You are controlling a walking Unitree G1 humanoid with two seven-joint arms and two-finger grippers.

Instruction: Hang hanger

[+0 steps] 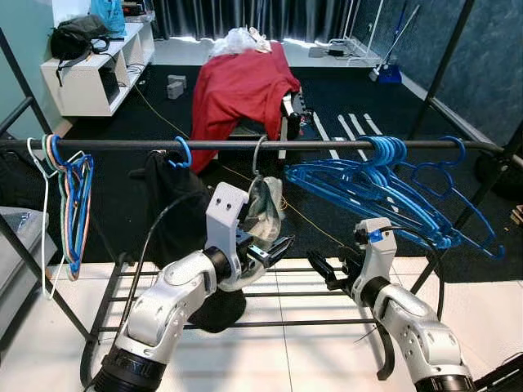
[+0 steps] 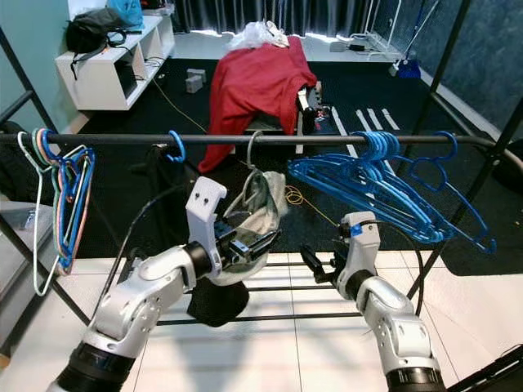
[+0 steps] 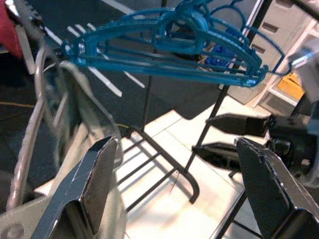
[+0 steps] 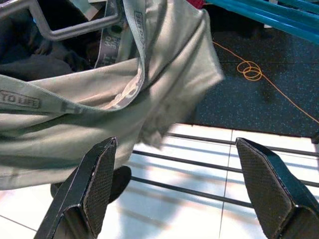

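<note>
a grey metal hanger (image 1: pixel 258 157) carrying a pale green garment (image 1: pixel 265 214) is hanging by its hook on the black rail (image 1: pixel 245 144) of a clothes rack, between a blue hook (image 1: pixel 183 152) and a bunch of blue plastic hangers (image 1: pixel 384 192). the left gripper (image 1: pixel 263 250) is sitting right beside the garment, in front of its lower half, fingers apart in its wrist view and not clamping the cloth. the right gripper (image 1: pixel 328 269) is waiting near the lower rack bars, fingers spread apart on nothing.

judged risk: the hook looks only lightly seated, so a nudge from the left fingers could swing the hanger off the rail, or drag the loosely draped garment off it.

the hook is pointing up over the rail; the hanger's long axis seems to be running away from the robot, across the rail, though cloth hides much of it.
</note>
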